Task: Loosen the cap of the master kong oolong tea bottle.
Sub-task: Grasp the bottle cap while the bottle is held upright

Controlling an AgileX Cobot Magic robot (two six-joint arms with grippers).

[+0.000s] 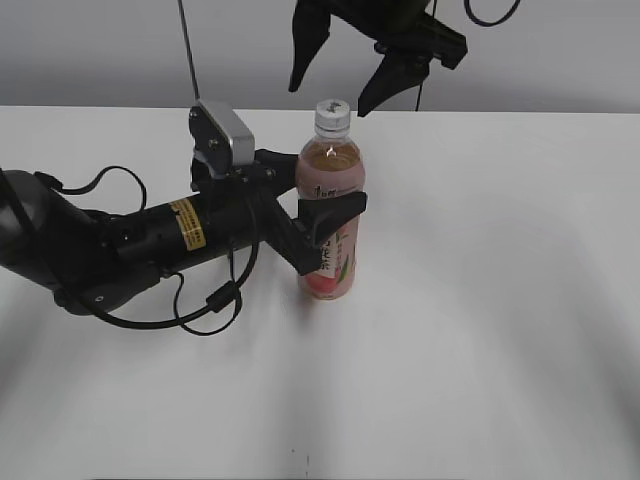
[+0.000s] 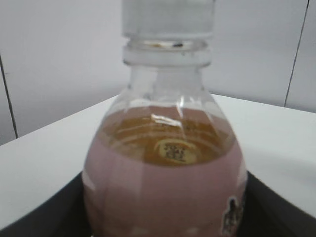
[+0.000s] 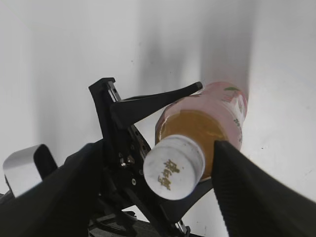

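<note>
The master kong oolong tea bottle (image 1: 330,215) stands upright on the white table, amber tea above a pink label. Its white cap (image 1: 332,117) is on the neck. My left gripper (image 1: 325,220) is shut on the bottle's body from the left, one finger on each side. In the left wrist view the bottle (image 2: 165,187) fills the frame, with the cap (image 2: 168,17) at the top edge. My right gripper (image 1: 335,85) hangs open just above the cap, not touching it. From the right wrist view I look down on the cap (image 3: 174,167) and bottle (image 3: 217,121) between the open fingers (image 3: 158,182).
The white table (image 1: 500,300) spreads around the bottle, with a grey wall behind. My left arm with its cables (image 1: 120,245) lies across the table's left side. The left gripper's black fingers (image 3: 148,103) show beside the bottle in the right wrist view.
</note>
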